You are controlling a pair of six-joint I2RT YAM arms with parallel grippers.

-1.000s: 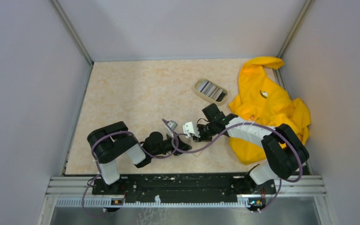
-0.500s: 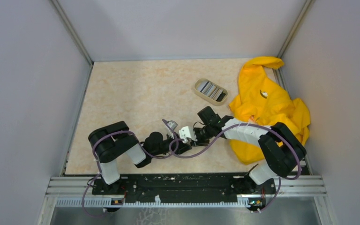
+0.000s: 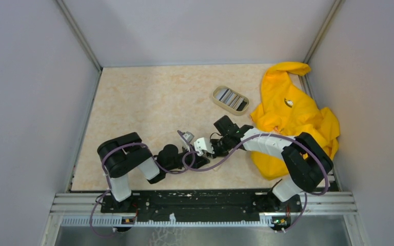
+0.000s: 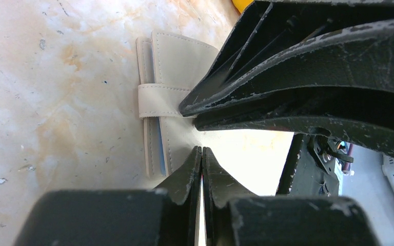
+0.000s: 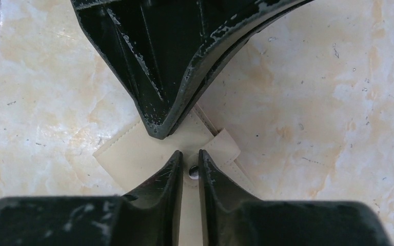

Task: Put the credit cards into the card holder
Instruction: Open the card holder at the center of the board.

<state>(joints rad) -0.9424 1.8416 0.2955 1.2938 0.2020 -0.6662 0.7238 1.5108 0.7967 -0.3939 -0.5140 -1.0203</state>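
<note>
While the credit cards (image 3: 231, 99) lie in the oval dish (image 3: 214, 95), opening the tabletop card holder (image 4: 177, 61) is in hand. Right gripper (image 5: 174, 145) pinches its snap tab (image 5: 220, 146); left gripper (image 4: 192, 129): hold unclear. Next: unsnap gently

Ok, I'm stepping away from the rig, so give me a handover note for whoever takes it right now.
Left gripper: shut, tips on the edge of the card holder.
Right gripper: pinching its snap tab, it seems.
Holder lies near-centre on the table, strapped closed.
Credit cards sit in the oval dish beyond.
Done: nothing stowed.
To do: open holder, fetch cards, insert.
</note>
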